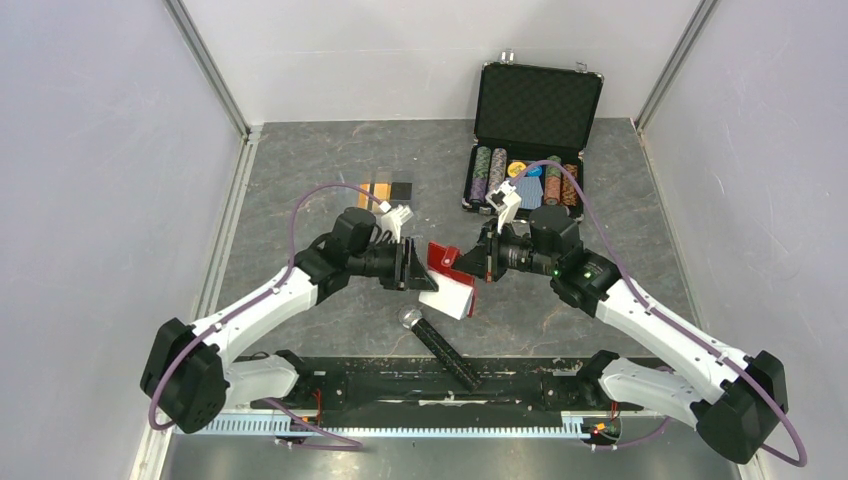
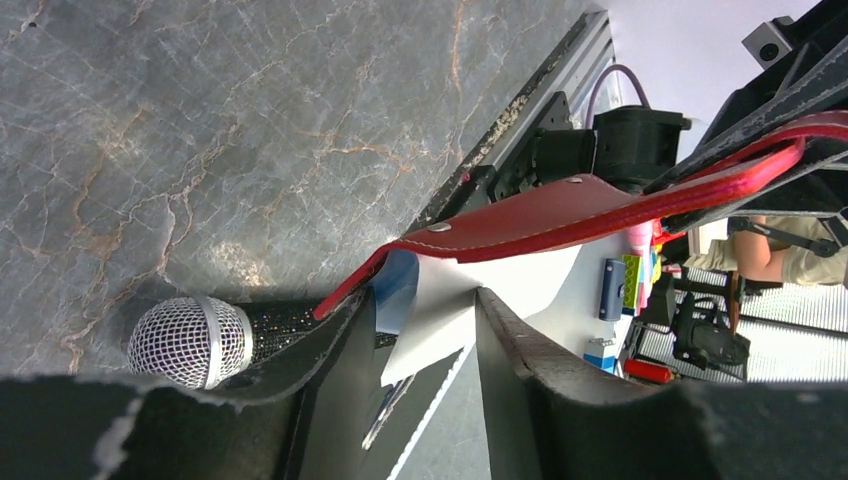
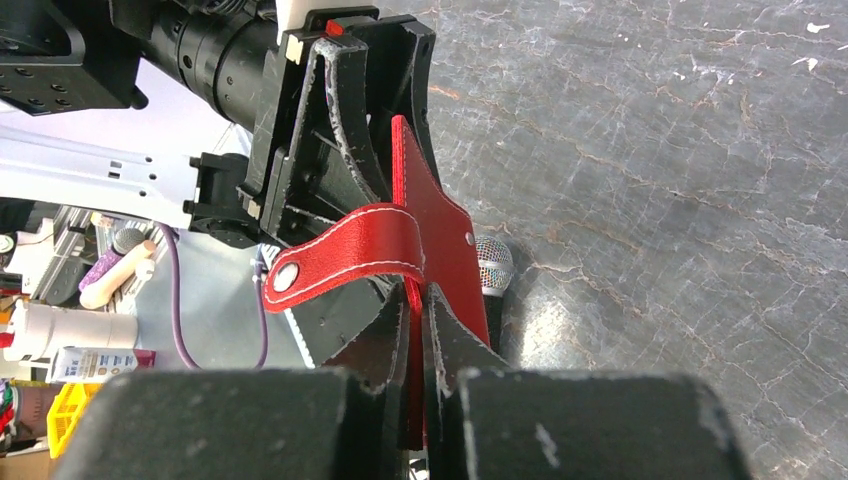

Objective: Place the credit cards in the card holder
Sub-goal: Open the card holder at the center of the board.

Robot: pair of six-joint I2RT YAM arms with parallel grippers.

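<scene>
Red card holder (image 1: 441, 258), tab (image 3: 345, 255) end rightward

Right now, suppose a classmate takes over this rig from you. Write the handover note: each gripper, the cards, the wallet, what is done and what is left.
Right gripper: shut on the red cover of the wallet.
Left gripper: jaws around the wallet's pale inner sleeves; a firm grip is not certain.
Cards: orange and black, flat on the table beyond the left gripper, untouched.
Done: wallet held open between the two arms.
Left: pick up each card and slide it into a sleeve.
</scene>
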